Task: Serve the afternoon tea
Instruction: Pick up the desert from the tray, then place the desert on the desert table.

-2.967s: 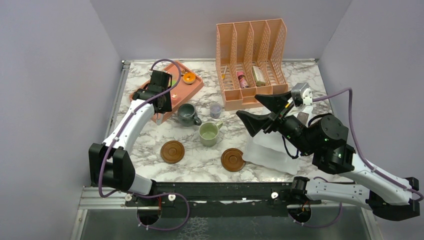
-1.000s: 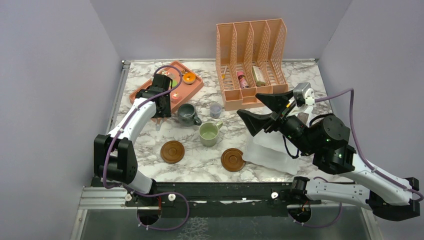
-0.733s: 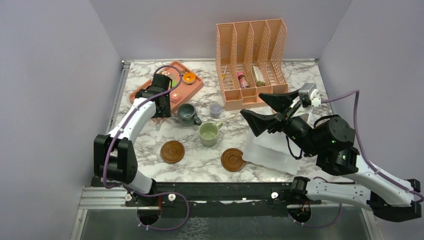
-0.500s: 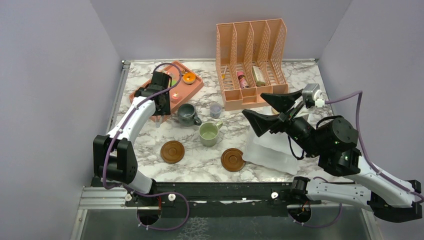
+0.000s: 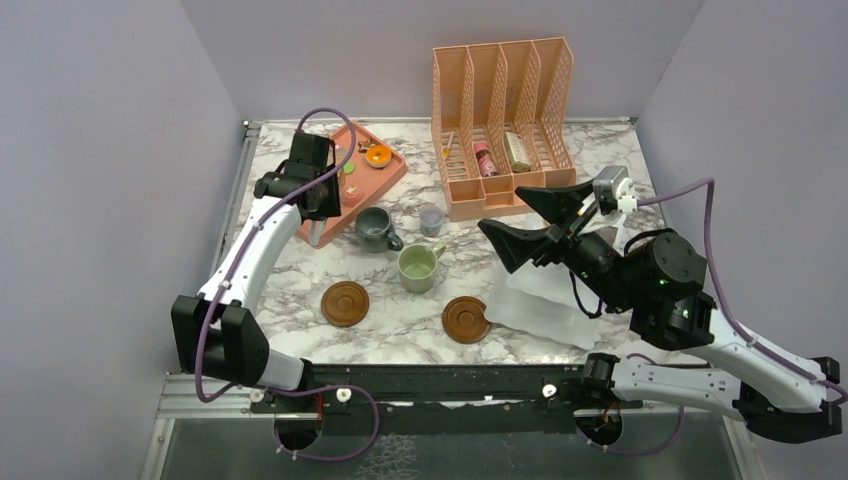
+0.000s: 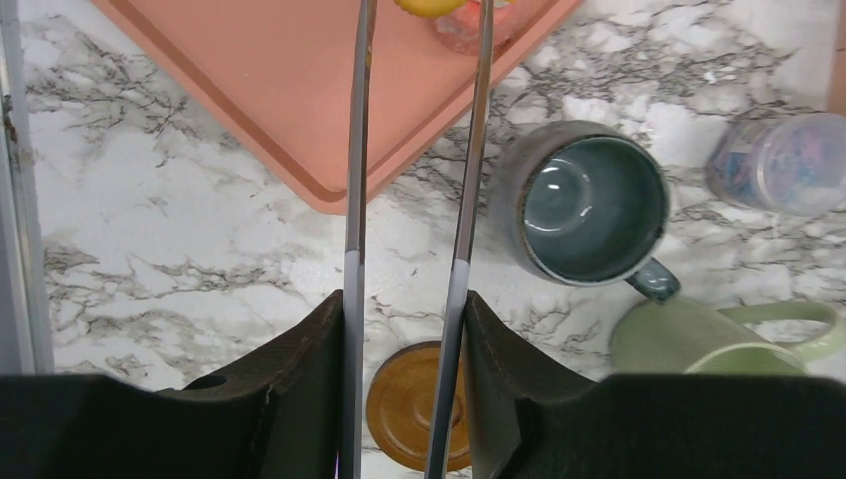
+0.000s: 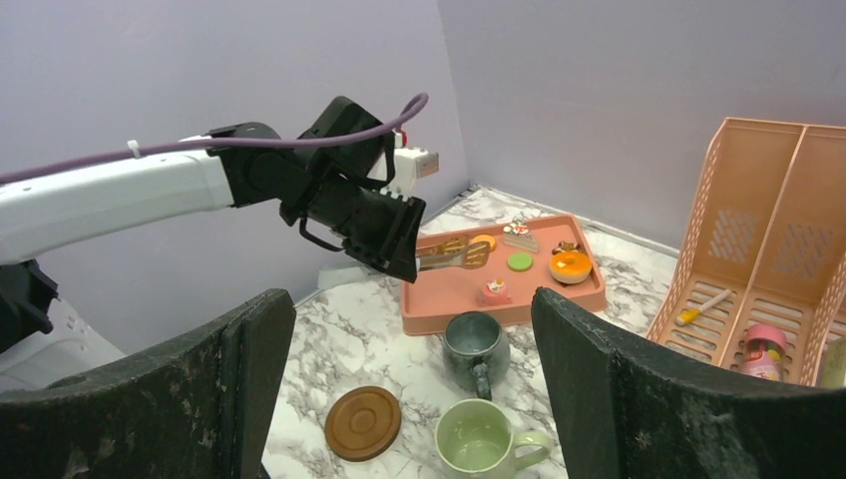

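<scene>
My left gripper (image 5: 318,200) (image 6: 404,309) is shut on a pair of metal tongs (image 6: 469,150) (image 7: 454,259) that reach out over the pink tray (image 5: 388,176) (image 6: 269,90). A yellow cookie (image 6: 429,5) sits at the tongs' tips; whether it is pinched I cannot tell. An orange donut (image 7: 571,264), a green cookie (image 7: 519,261) and a pink cake (image 7: 494,290) lie on the tray. In front of it stand the grey-blue mug (image 5: 375,228) (image 6: 594,205) and the pale green mug (image 5: 417,267) (image 7: 479,437). Two brown coasters (image 5: 345,302) (image 5: 465,318) lie nearer. My right gripper (image 5: 500,212) (image 7: 414,369) hangs open, right of the mugs.
A small lilac cup (image 5: 431,220) (image 6: 783,160) stands beside the grey-blue mug. A peach file organizer (image 5: 500,120) at the back holds a pink bottle (image 5: 485,158). A clear plastic bag (image 5: 540,300) lies under my right arm. Walls close in on both sides.
My left arm has lifted and drawn back to the left with the tongs in its grip. My right gripper drifted right, then came back, still open.
</scene>
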You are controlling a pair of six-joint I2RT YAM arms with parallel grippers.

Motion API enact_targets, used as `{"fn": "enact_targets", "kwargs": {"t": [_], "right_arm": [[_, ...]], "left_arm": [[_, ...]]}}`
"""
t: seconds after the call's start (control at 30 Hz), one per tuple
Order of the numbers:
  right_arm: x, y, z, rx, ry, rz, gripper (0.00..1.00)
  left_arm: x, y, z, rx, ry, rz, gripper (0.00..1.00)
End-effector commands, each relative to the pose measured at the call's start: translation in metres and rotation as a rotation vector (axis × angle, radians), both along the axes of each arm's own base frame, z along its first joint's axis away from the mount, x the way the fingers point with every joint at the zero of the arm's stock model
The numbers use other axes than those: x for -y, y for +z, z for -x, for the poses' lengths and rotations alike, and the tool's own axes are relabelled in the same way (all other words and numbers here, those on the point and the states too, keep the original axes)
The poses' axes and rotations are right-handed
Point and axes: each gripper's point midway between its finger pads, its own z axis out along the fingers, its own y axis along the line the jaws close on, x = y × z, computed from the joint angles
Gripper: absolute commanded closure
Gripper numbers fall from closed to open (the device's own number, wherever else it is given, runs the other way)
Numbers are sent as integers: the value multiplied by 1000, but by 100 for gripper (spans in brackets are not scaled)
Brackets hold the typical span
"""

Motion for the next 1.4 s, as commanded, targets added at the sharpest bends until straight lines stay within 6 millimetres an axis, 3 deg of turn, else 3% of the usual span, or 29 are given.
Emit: {"fn": "enact_targets", "kwargs": {"t": [0.0, 0.1, 0.23, 0.27, 0.4, 0.53, 0.73, 1.03, 1.37], "right_arm": [[4, 9, 1, 10, -5, -17, 6], [7, 10, 1, 9, -12, -20, 6], [12, 13, -1, 10, -32, -26, 6], [13, 15, -1, 14, -40, -27, 6], [14, 18, -2, 14, -43, -25, 6], [15, 19, -2, 14, -45, -25, 6], [15, 21, -3, 15, -51, -25, 6], [11, 23, -5, 20, -51, -18, 6], [8, 24, -4, 17, -42, -21, 6]], "left_arm": [[26, 51, -8, 147, -87, 135, 67], [45, 64, -5, 168, -141, 202, 67], [87, 78, 6, 184, -262, 302, 67], [127, 89, 21, 196, -367, 331, 67], [176, 94, 47, 179, -507, 389, 68], [211, 93, 76, 144, -631, 432, 68], [239, 97, 111, 118, -750, 476, 68], [261, 103, 155, 91, -923, 573, 68], [287, 98, 181, 61, -1047, 601, 68]]}}
